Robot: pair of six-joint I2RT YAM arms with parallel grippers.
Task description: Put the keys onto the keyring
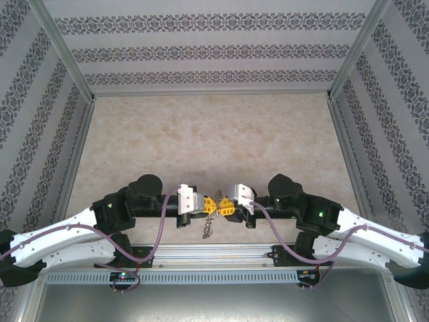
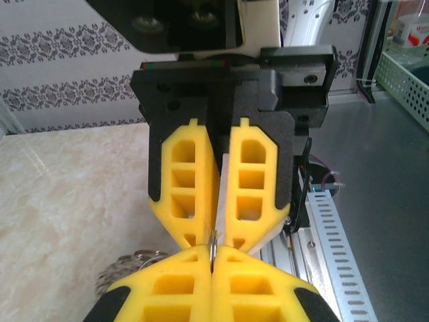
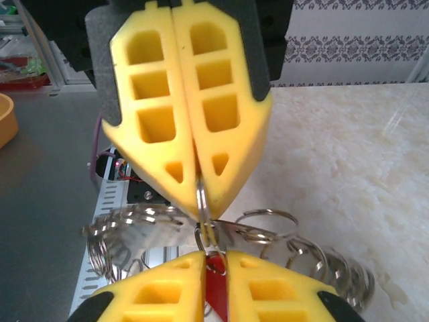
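We see yellow fingers [image 3: 157,124] in black holders [image 2: 161,100], a key [image 3: 216,295] with a red head, and a silvery keyring [image 3: 328,268]. The table [image 1: 214,134] is beige, marbled — the walls [image 1: 214,50] pale with dark floral bands. We find the arms [image 1: 60,238] white, their cables [image 1: 161,221] purple.

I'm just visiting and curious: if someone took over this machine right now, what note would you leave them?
Left tool: shut on the keyring, whose bunch dangles below.
Right tool: gripping the red key, tip to tip with the left.
Done: both lifted and brought together.
To do: work the key onto the ring; whether it has caught is unclear.
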